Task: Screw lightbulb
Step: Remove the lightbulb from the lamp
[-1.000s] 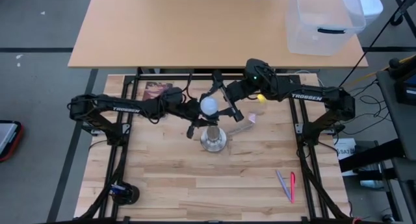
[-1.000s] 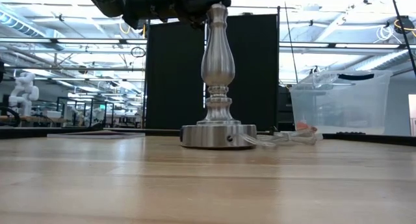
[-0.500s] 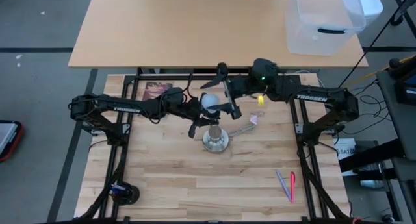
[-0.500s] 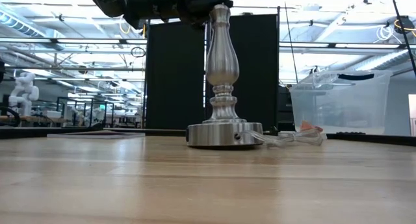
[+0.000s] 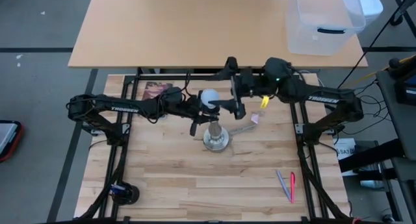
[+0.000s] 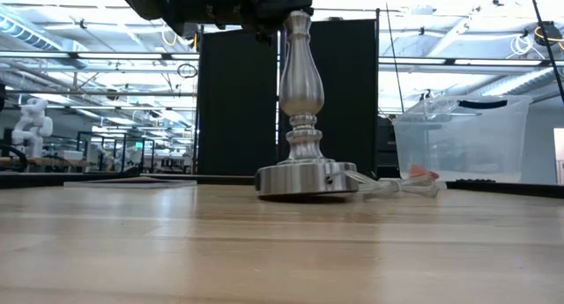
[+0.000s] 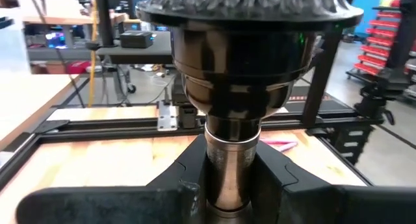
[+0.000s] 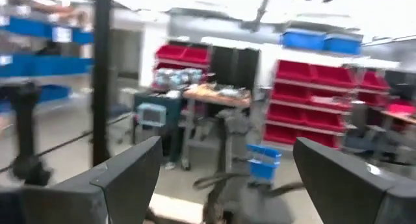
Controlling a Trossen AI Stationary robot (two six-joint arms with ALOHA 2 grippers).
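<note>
My left gripper [image 5: 200, 115] clamps the lamp stand at centre frame.

The lightbulb [image 5: 208, 98] sits on top of the stand [image 6: 302, 101], just above the middle of the high view, over the wooden worktop [image 5: 169, 172]. My left wrist view shows both fingers pressed around the stand's neck [image 7: 229, 169] under the dark socket. My right gripper [image 5: 231, 87] hangs released, fingers spread wide, just right of the bulb and apart from it.
</note>
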